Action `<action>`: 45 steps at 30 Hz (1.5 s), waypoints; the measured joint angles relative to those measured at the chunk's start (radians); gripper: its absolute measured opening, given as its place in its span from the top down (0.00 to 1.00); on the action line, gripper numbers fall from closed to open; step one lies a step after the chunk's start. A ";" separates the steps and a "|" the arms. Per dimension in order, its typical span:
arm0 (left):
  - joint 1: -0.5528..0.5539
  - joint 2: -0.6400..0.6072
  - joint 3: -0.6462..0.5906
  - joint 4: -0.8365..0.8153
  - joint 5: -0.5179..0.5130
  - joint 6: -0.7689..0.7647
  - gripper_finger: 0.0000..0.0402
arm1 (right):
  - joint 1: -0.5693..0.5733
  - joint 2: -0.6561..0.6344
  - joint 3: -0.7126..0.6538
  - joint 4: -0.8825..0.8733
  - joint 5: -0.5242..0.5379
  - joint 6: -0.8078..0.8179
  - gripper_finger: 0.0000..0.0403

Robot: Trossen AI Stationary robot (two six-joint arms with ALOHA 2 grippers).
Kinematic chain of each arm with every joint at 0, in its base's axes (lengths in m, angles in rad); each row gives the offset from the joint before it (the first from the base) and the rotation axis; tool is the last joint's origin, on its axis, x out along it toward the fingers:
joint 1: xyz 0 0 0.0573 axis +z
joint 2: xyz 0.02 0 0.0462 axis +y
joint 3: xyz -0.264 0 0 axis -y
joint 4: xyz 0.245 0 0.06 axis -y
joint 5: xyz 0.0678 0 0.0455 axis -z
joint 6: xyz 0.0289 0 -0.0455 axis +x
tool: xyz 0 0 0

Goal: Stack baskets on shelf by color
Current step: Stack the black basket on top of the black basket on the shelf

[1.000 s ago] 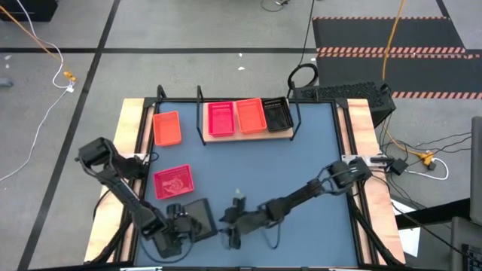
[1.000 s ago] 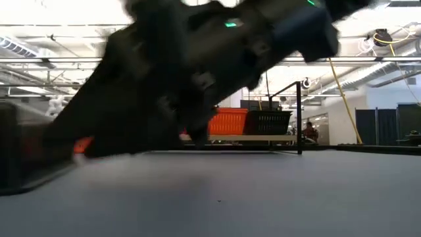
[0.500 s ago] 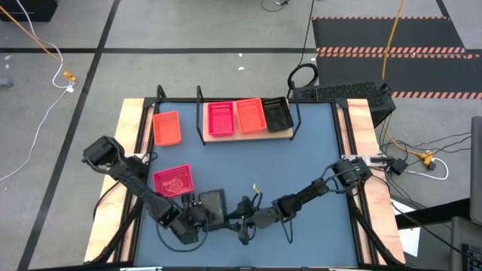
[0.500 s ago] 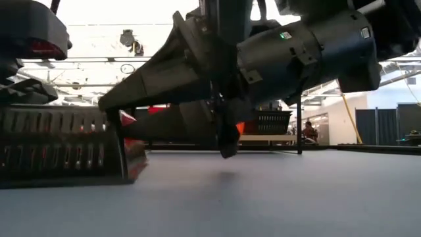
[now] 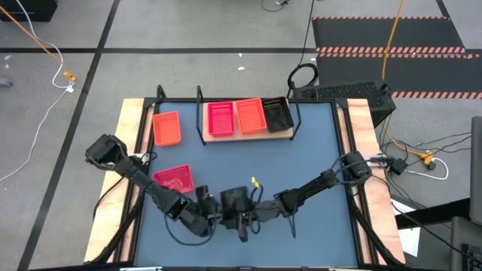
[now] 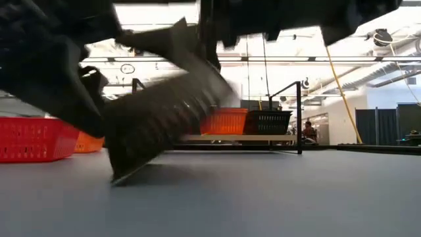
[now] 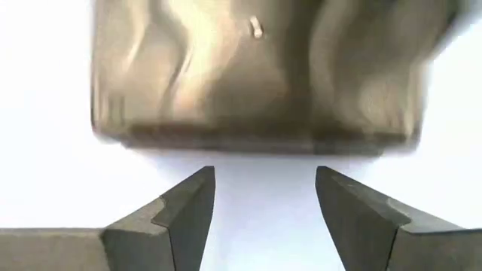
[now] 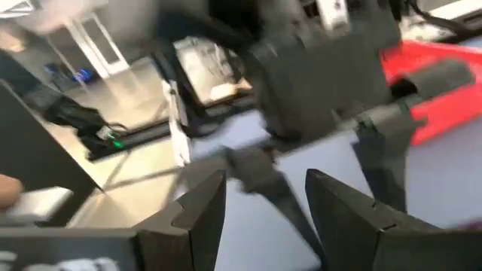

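Black perforated plastic basket sits tilted near the bench's front edge between the spread-fingered left gripper and spread-fingered right gripper; one should pinch its rim squarely before lifting toward the wooden wire-framed shelf.

The blue table bears the shelf (three baskets aboard) and two loose baskets.

Shelf baskets: red, orange, black; tabletop blue, prob.

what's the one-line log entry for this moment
left hand: open by black basket | right hand: open beside it | shelf: red, orange, black baskets | loose: orange basket, red basket
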 joint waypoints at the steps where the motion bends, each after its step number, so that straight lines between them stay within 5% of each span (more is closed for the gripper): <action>1: 0.004 0.001 0.000 0.014 0.004 0.014 0.42 | -0.006 0.001 0.002 -0.017 -0.012 0.006 0.56; 12: 0.012 0.002 -0.001 -0.034 0.052 0.032 0.42 | -0.018 -0.075 0.054 -0.254 -0.055 0.000 0.56; 19: -0.018 0.002 -0.001 -0.082 0.052 -0.005 0.42 | 0.051 -0.242 0.054 -0.689 0.190 0.104 0.56; 25: -0.029 0.002 -0.001 -0.082 0.053 -0.006 0.42 | 0.087 -0.273 0.032 -0.865 0.197 0.265 0.56; 34: -0.029 0.002 -0.001 -0.073 0.053 -0.006 0.42 | 0.146 -0.274 -0.154 -0.832 0.201 0.498 0.56; 45: 0.003 0.002 -0.001 0.013 0.053 0.133 0.42 | 0.150 -0.274 -0.430 -0.414 0.258 0.609 0.56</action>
